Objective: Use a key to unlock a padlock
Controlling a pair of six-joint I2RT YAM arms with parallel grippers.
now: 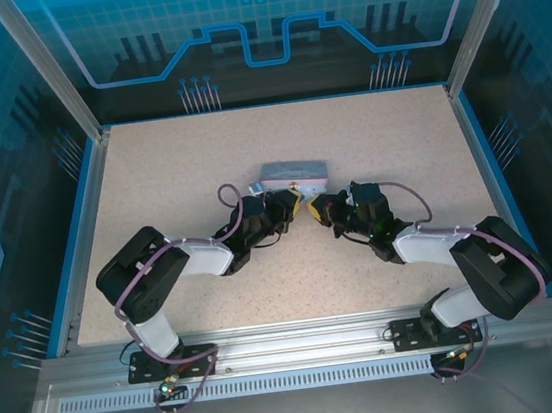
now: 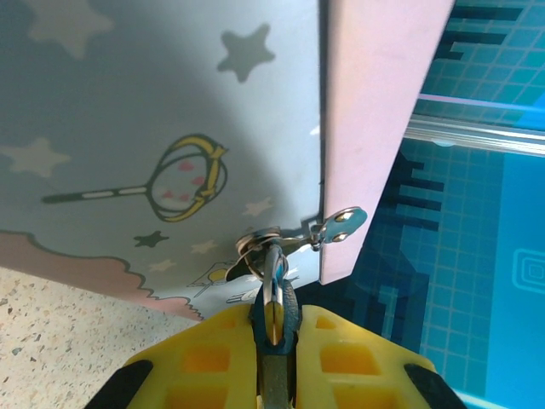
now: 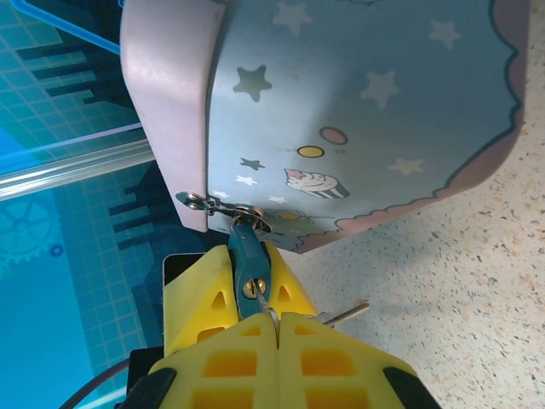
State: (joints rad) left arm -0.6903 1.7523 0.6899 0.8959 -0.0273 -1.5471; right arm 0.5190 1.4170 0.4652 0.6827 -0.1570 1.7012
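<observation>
At the tin's (image 2: 170, 102) corner edge, left claw (image 2: 272, 328) pinches the padlock (image 3: 247, 260), right claw (image 3: 277, 324) seemingly nips the key (image 3: 345, 313).

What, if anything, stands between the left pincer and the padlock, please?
Nothing visible does. The left pincer is closed on the padlock, which hangs from the hasp at the edge of the tin; the right pincer sits closed right beside it.

The left arm (image 1: 192, 257) and right arm (image 1: 432, 243) reach inward, jaws clamped, tips nearly meeting.
</observation>
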